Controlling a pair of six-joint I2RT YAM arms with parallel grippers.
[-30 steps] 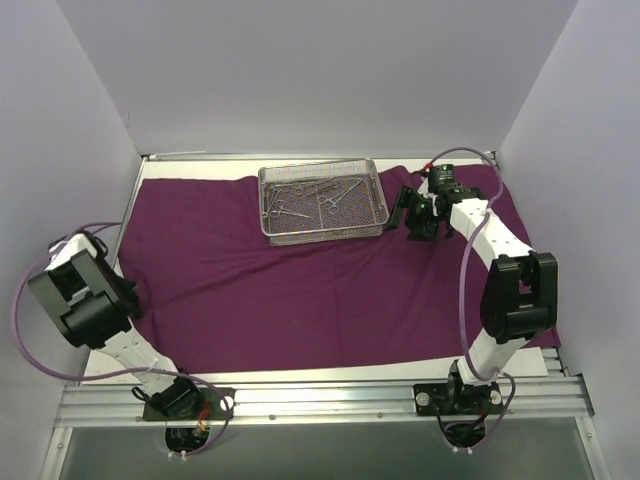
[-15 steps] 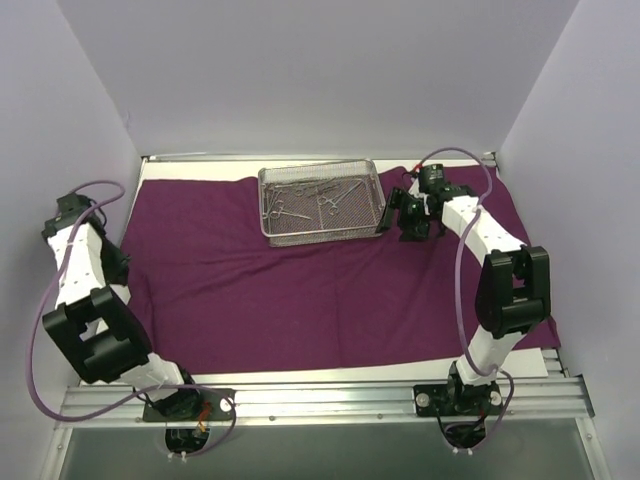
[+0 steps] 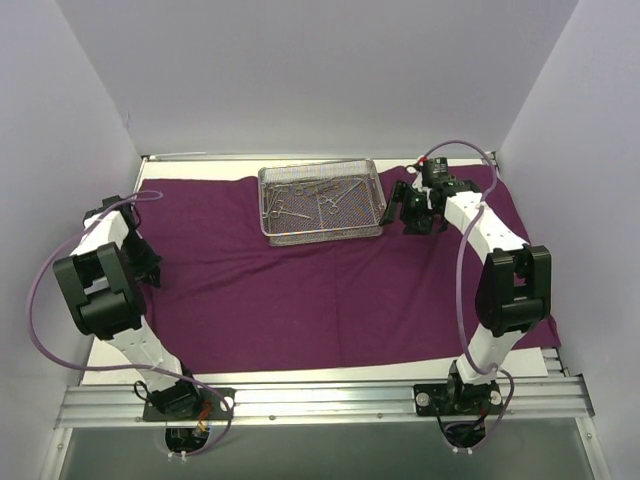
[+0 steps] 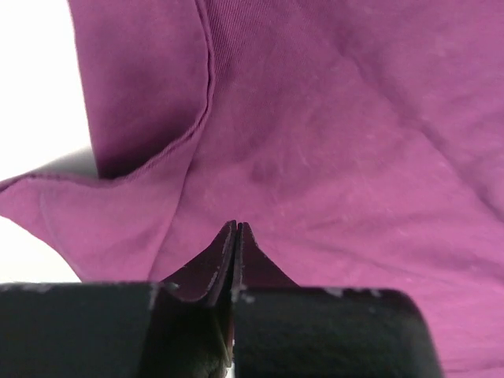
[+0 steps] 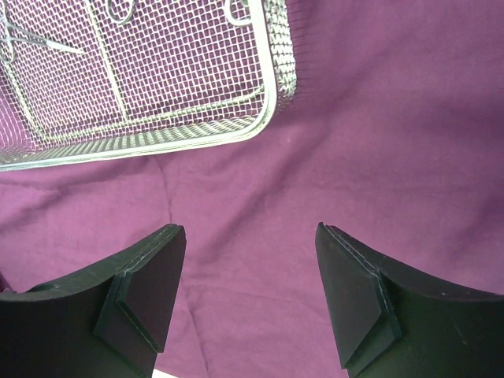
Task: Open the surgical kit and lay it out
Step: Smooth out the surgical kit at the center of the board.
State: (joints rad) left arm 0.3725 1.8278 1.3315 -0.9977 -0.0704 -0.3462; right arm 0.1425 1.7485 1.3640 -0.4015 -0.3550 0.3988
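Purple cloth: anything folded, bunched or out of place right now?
Yes. The cloth is folded over on itself at its left edge, by the shut left gripper; it does not lie flat there. The mesh tray sits slightly askew.

The white table (image 3: pixel 190 168) bears the deep-purple cloth (image 3: pixel 300 290), spread nearly flat; white margins show around it.

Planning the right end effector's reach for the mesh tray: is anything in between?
Nothing visible. Only bare purple cloth lies between the open right end effector and the tray corner.
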